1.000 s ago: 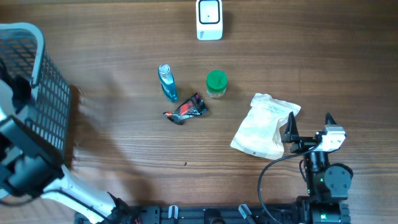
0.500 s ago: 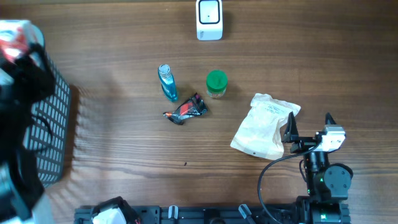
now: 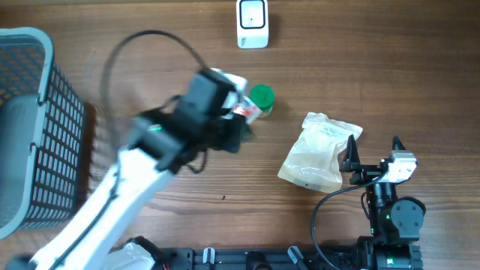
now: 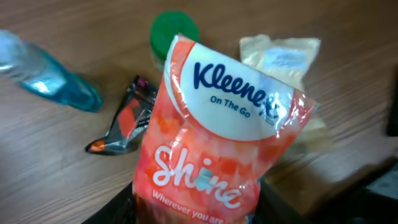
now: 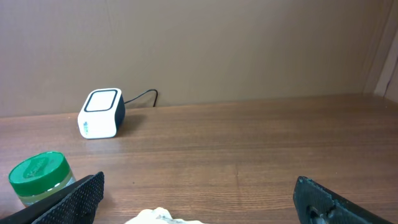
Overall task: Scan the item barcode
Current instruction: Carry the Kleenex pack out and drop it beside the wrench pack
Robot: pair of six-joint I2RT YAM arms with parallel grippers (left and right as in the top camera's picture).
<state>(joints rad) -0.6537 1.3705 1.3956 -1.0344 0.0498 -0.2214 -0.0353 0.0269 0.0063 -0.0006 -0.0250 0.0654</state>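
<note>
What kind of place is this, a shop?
Probably a pretend shop checkout on a wooden table, made for robots to practise. You can see a white barcode scanner, a grey shopping basket, and small goods like a Kleenex tissue pack.

Desk (image 3: pixel 375 60) | scanner (image 3: pixel 252 22) far edge, centre | basket (image 3: pixel 30 127) left edge | jar (image 3: pixel 262 96) mid-desk, pouch (image 3: pixel 319 150) right of it by my right gripper (image 3: pixel 373 150) | bottle (image 4: pixel 50 74) left of wrapper (image 4: pixel 124 118) | tissue pack (image 4: pixel 217 137) in my left gripper (image 4: pixel 196 208)
</note>
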